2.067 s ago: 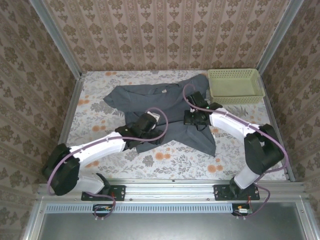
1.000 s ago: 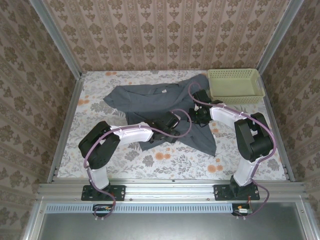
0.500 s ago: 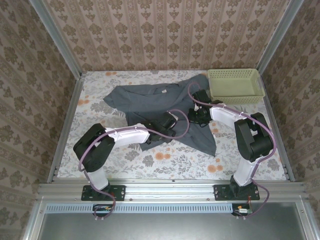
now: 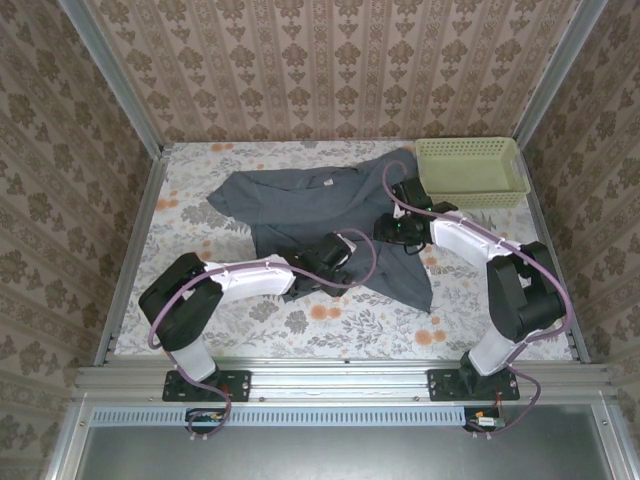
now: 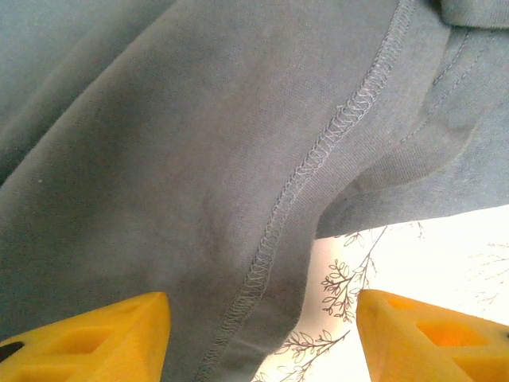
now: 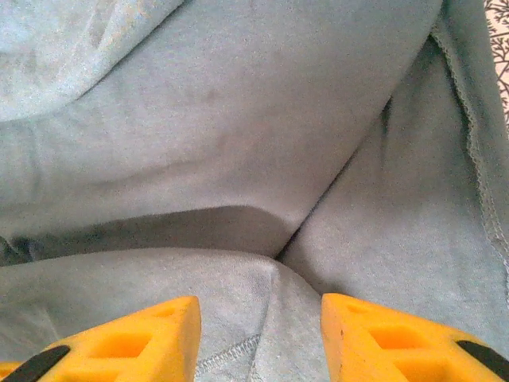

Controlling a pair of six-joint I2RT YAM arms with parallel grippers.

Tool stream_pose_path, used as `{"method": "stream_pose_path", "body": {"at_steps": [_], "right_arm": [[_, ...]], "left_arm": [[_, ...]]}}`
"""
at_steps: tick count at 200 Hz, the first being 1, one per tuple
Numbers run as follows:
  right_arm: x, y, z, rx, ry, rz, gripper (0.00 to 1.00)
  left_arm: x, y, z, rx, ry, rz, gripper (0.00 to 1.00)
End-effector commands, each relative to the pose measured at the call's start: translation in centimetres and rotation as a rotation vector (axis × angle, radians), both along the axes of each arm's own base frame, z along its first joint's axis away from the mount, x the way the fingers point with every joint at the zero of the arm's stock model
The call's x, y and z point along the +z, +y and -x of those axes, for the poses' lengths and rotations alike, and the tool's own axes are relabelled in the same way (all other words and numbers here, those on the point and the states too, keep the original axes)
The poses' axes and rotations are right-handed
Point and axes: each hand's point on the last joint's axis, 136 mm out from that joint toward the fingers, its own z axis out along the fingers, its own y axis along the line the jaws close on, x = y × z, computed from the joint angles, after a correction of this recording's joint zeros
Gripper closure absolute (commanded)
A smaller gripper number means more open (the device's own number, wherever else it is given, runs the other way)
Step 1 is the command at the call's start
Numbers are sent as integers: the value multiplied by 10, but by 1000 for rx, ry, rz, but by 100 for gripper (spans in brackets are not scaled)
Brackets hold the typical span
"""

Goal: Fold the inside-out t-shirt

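Damask-papered walls [image 4: 330, 70], floral tabletop [image 4: 185, 235]

The slate blue-grey cloth t-shirt [image 4: 300, 205] looks soft and matt, finely knit, with raised, rough overlocked seams. Beneath the t-shirt the flower-printed surface [image 4: 350, 322] is flat and matt. To the t-shirt's right, the pale green lattice basket [image 4: 470, 198] looks like dull plastic. The left gripper [image 5: 261, 306] has yellow jaws of matt plastic.
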Motion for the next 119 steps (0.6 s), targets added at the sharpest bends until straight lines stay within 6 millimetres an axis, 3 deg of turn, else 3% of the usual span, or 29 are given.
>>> {"method": "stream_pose_path", "body": {"at_steps": [1, 76, 119], "right_arm": [[0, -7, 10, -13, 5, 14, 53], [23, -22, 28, -49, -60, 27, 45], [17, -22, 42, -44, -69, 17, 45]], "left_arm": [[-5, 8, -5, 22, -22, -54, 38], [-5, 11, -11, 37, -43, -90, 57], [3, 11, -13, 43, -47, -63, 73]]}}
